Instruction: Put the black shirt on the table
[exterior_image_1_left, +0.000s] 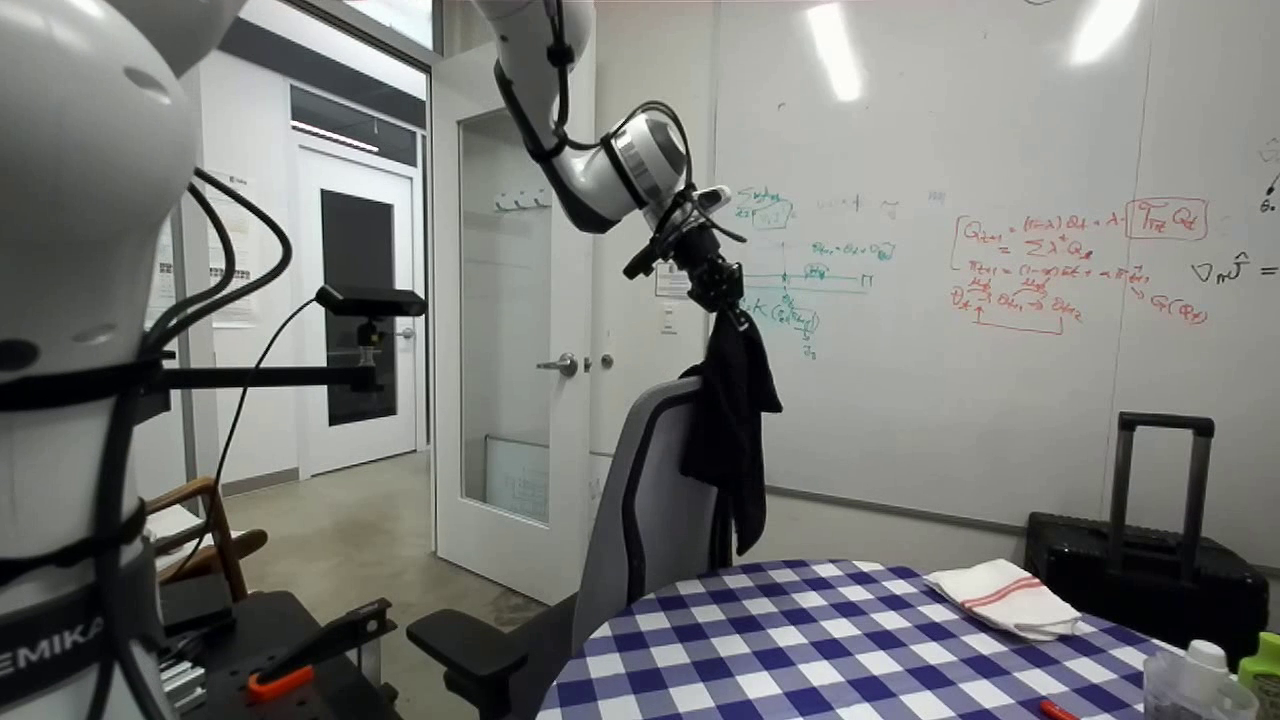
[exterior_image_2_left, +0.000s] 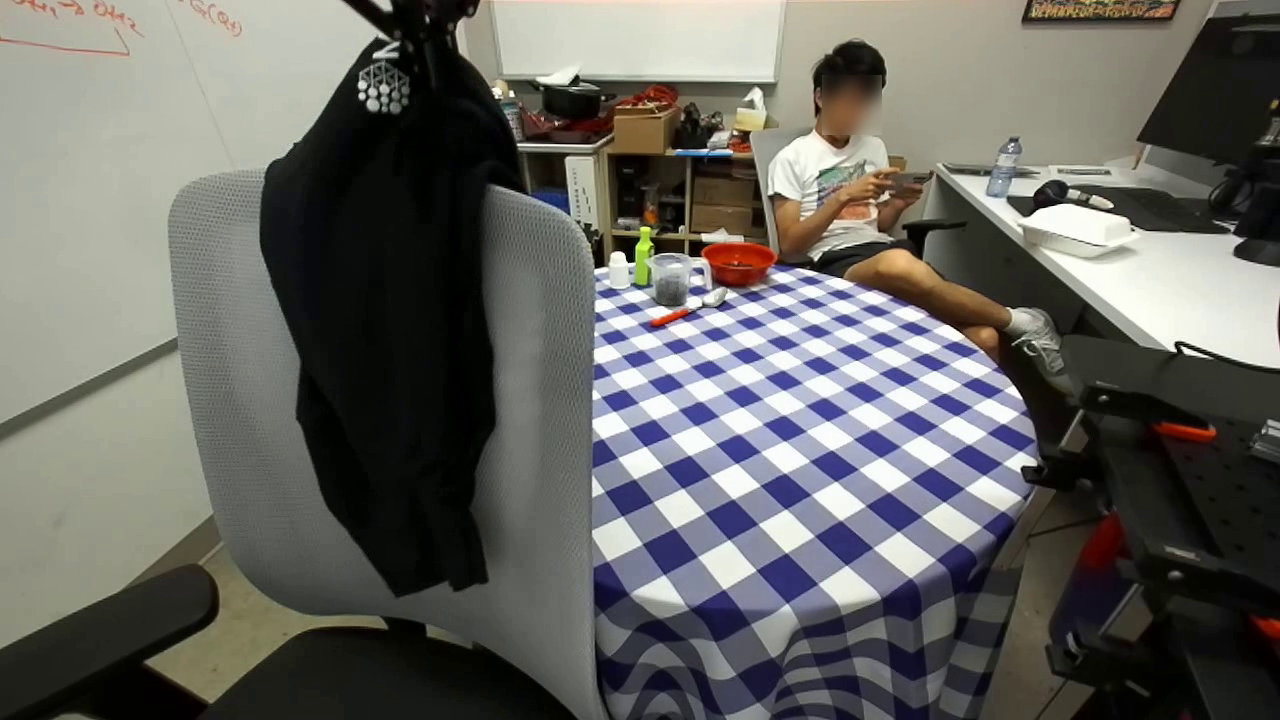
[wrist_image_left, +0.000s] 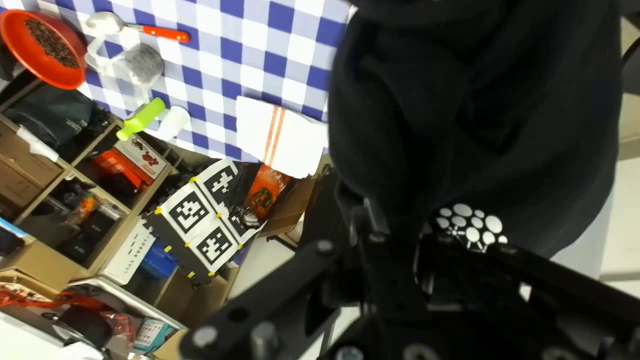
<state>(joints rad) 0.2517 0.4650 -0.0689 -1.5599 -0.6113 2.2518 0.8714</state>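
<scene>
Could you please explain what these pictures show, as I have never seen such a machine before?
The machine is a robot arm. Two pictures come from cameras standing outside it; the third, with its jaws close up at the bottom, comes from a camera on its wrist. Those jaws are closed on a black shirt, which hangs along a gray chair; whether the chair bears some of its weight, I cannot tell. On the checkered table are a folded towel, a red-handled spoon, a red bowl, a clear jug, a green bottle and a white bottle.
</scene>
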